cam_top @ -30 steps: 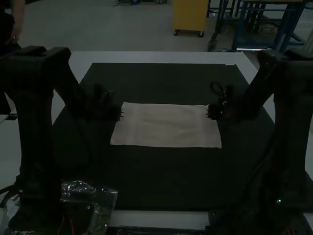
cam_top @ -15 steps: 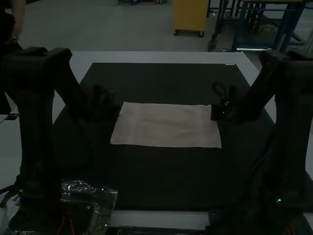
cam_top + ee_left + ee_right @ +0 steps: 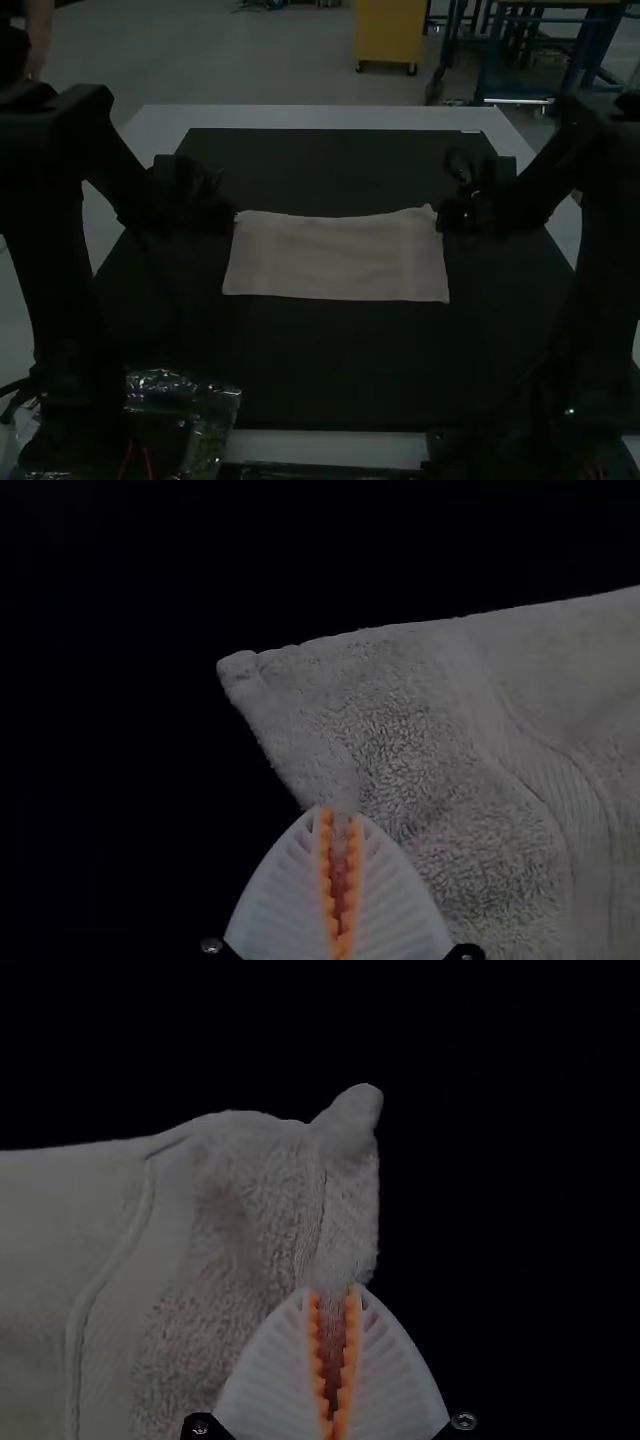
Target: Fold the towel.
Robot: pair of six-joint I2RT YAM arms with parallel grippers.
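The pale towel lies spread as a wide rectangle on the dark mat. At its far left corner is my left gripper, and my right gripper is at the far right corner, which rises to a small peak. In the left wrist view, the left gripper is shut on the side edge of the towel, close to a corner. The right gripper likewise pinches the side edge of the towel, below a bunched corner tip.
The dark mat extends around the towel, with the white table edge beyond it. A clear plastic bag lies at the near left, beside the base of the left arm.
Both grippers, whose prongs stood apart earlier, have closed on the towel's side edges. They have moved mainly upward; the towel has shifted a little left and its far right corner has lifted.
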